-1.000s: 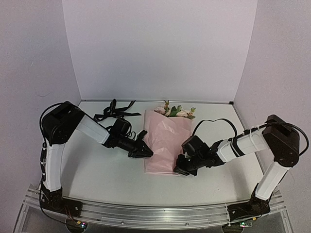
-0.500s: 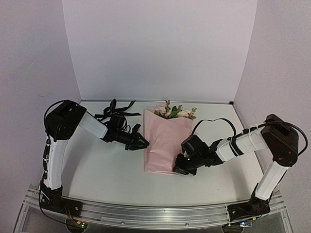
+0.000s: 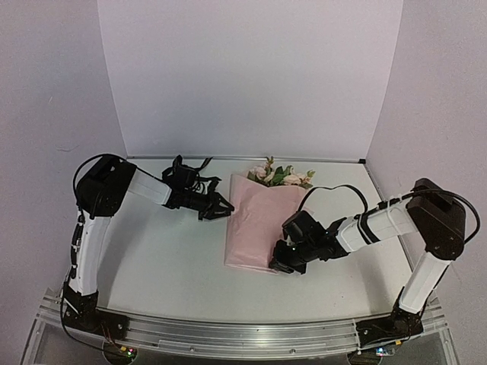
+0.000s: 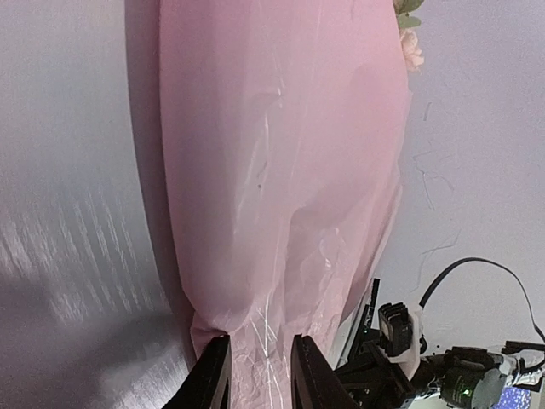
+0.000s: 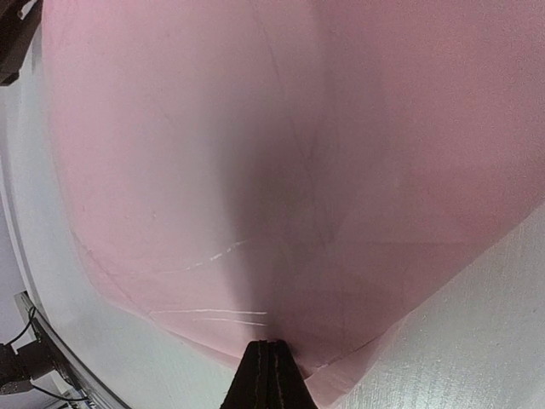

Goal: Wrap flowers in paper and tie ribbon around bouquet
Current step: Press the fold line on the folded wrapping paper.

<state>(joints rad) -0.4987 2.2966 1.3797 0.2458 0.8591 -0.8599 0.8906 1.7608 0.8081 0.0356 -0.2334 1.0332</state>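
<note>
Paper (image 3: 259, 224) lies mid-table (image 3: 167, 266), flowers (image 3: 283, 175) at its far end. Ribbon (image 3: 194, 166) far left, behind left gripper (image 3: 222, 210), just beside paper's left edge. Right gripper (image 3: 275, 262) at near right corner.

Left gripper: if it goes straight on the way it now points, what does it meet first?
The paper: the left gripper points at its left edge, and the pink sheet fills the wrist view just past the open fingers. How close it is, I cannot tell.
</note>
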